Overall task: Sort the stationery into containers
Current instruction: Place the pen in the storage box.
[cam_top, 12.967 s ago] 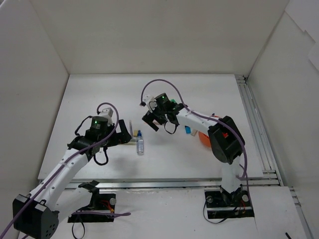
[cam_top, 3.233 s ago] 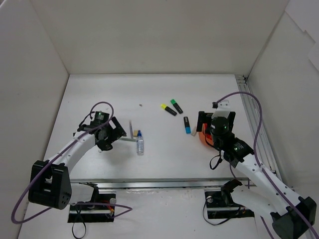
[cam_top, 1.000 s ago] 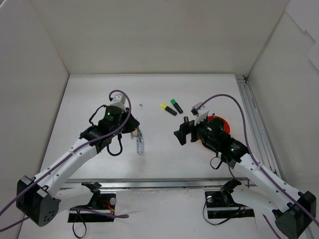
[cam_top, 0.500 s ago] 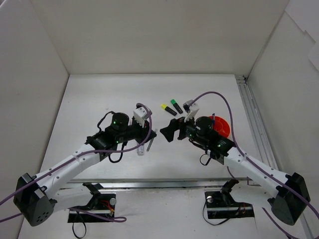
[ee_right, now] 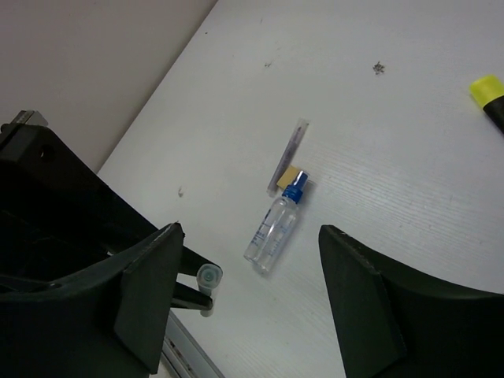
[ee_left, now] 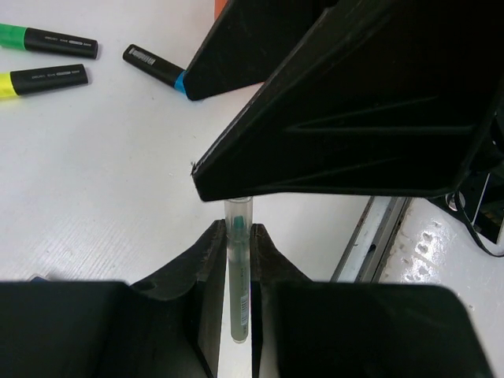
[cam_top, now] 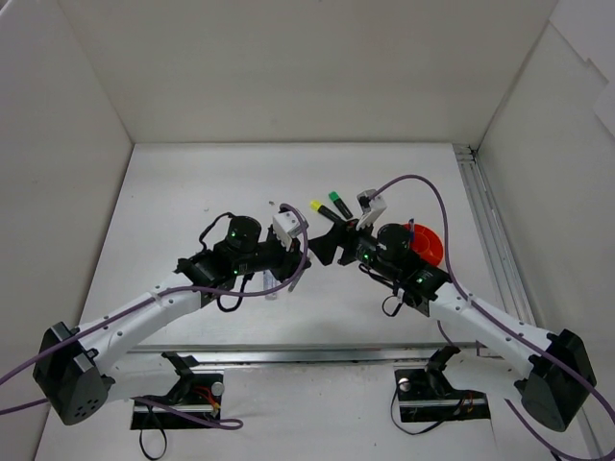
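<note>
Both arms have swung inward since a second ago and now meet nose to nose over the middle of the white table [cam_top: 192, 192], with the right arm's fingers drawn partly in from their widest spread. The left gripper [ee_left: 237, 236] is clamped on a thin clear tube [ee_left: 238, 272], which sticks out forward past its fingertips. The tube's far end reaches under the dark body of the right gripper [ee_right: 248, 260]. That gripper's jaws stand apart with a wide gap and hold nothing. The tube's round tip lies between them, close to the finger on the left arm's side; whether it touches that finger cannot be told.

On the table beneath, a small clear bottle with a blue cap [ee_right: 274, 227] lies on its side. Its cap end is just beside a pale strip [ee_right: 289, 177], and a thin wrapped pen [ee_right: 292, 146] lies beside the strip. Farther back, a yellow-capped highlighter [cam_top: 324, 211] and a green-capped highlighter [cam_top: 338, 204] lie side by side. A blue-capped highlighter [ee_left: 153, 66] rests near them, its cap end partly hidden behind the right gripper in the left wrist view. The round orange-red pot [cam_top: 434, 248] stands to the right, behind the right arm's wrist.
</note>
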Robot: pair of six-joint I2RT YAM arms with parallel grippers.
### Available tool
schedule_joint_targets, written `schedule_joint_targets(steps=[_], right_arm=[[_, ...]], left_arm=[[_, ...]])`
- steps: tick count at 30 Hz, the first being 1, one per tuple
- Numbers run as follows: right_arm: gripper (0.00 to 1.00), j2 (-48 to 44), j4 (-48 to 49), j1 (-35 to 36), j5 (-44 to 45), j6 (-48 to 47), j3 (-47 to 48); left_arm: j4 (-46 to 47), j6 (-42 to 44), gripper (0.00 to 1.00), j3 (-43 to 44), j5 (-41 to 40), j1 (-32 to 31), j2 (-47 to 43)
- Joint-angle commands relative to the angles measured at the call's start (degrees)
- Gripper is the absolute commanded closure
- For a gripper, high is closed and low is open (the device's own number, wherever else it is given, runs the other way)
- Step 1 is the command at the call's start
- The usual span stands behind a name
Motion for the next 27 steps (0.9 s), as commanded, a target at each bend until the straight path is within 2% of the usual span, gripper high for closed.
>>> schedule_joint_targets(steps=[1, 5, 10, 14, 16, 21, 23, 27], right_arm=[[0.36, 1.9, 5.7, 1.0, -0.9, 2.6, 1.5], [0.5, 3.2, 4.6, 1.5, -0.4, 3.0, 2.1], [0.52, 4.6, 4.6, 2.0, -0.8, 3.4, 2.7], [0.77, 5.7, 4.9, 2.8, -1.3, 3.4, 3.6], [0.82, 6.5, 5.0, 3.1, -2.1, 3.6, 3.9], [0.81, 7.7, 3.7, 3.5, -2.4, 4.3, 4.7], [0.69, 7.6, 2.7, 3.5, -2.0, 4.2, 5.3], [0.59, 5.5, 1.2, 3.5, 0.7, 4.0, 4.8]], left_arm=[[3.2, 0.7, 1.0, 3.7, -0.3, -0.2, -0.4], [3.2, 0.2, 1.0, 3.7, -1.8, -0.2, -0.8], [4.8, 0.1, 1.0, 3.6, -1.7, -0.2, -0.7], [4.9, -0.3, 1.0, 3.9, -1.7, -0.2, 0.0], [5.0, -0.5, 1.0, 4.0, -2.1, -0.2, 0.3], [5.6, -1.0, 1.0, 4.0, -2.8, -0.2, 0.2], [5.6, -1.1, 1.0, 4.1, -3.5, -0.2, 0.2], [5.0, -1.6, 1.0, 3.9, -4.5, -0.2, 0.3]])
